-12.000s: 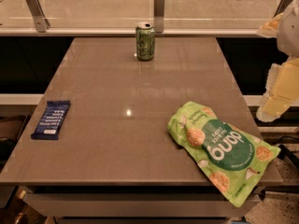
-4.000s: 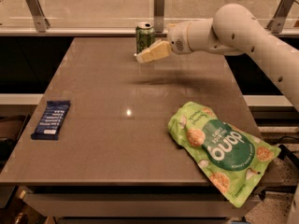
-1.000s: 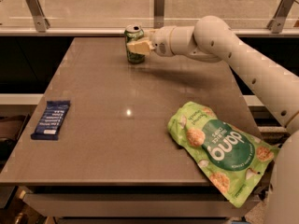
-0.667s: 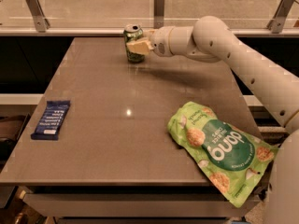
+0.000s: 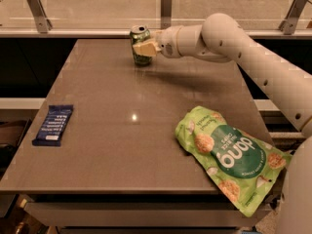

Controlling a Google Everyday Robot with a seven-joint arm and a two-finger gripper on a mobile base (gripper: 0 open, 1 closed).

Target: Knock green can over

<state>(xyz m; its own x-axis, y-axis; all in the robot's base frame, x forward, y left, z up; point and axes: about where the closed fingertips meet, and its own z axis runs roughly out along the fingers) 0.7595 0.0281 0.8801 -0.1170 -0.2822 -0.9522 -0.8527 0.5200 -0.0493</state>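
The green can [image 5: 139, 35] stands near the far edge of the grey table [image 5: 122, 130], left of the middle, and looks close to upright, leaning slightly. My gripper [image 5: 145, 48] reaches in from the right at the end of the white arm [image 5: 224, 33]. Its pale tip lies against the can's front right side, about mid-height, and covers part of the can's body.
A large flat green "dang" snack bag [image 5: 229, 155] lies at the table's front right, hanging over the edge. A dark blue wrapped bar [image 5: 53, 125] lies at the left edge. A glass barrier with metal posts [image 5: 166, 6] runs behind the table.
The arm came in from the right and met the can, which has shifted a little to the left. Over the last second, arm and can have hardly moved.
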